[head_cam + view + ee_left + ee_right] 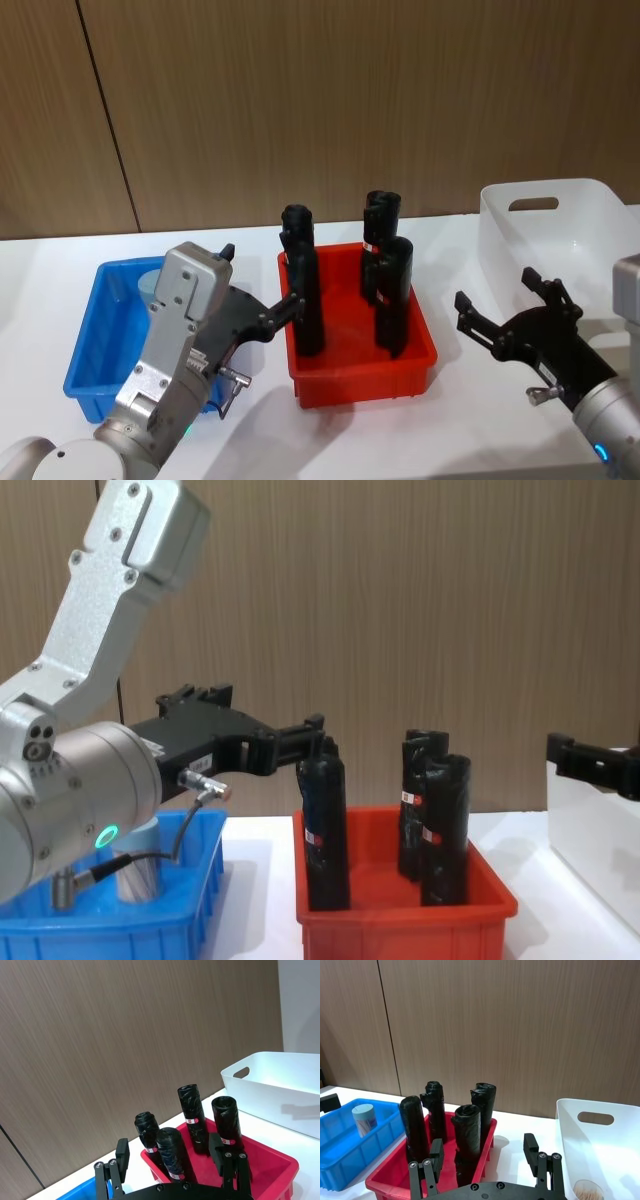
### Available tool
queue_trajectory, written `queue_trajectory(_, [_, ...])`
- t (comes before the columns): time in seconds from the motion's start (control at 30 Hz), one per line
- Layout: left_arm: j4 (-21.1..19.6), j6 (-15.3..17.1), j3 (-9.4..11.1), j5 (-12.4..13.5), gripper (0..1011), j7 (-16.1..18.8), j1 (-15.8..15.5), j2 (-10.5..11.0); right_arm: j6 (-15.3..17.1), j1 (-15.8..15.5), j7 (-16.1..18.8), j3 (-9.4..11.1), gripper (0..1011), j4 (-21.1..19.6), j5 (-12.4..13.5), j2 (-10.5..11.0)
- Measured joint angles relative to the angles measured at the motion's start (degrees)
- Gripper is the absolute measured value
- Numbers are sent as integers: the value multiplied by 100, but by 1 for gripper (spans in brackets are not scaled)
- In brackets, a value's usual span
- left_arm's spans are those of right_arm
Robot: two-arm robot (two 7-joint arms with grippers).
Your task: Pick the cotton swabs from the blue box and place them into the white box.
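One cotton swab jar [364, 1119], clear with a pale blue-grey lid, stands upright in the blue box [340, 1160]; its lid [150, 283] peeks out behind my left arm. The jar's body [138, 872] shows low in the chest view. Another jar of swabs [589, 1191] lies inside the white box [620, 1150]. My left gripper [258, 280] hovers open and empty between the blue box [95, 340] and the red bin, above the blue box's right side. My right gripper [497, 292] is open and empty, just left of the white box [560, 235].
A red bin [360, 365] with several tall black wrapped rolls [305, 300] stands between the two boxes. My left gripper's fingertips [288, 302] are close to the leftmost roll. A wood-panel wall stands behind the white table [460, 430].
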Motion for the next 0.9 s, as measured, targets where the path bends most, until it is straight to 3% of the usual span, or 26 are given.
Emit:
queue_trajectory(0.53, [0,0,0,0,1004,-1,0,0,-185,341,497,104,1001,632,11,0])
queue_trajectory(0.9, [0,0,0,1,1004,-1,0,0,-238,867,1225,157,1001,1381,106,-76])
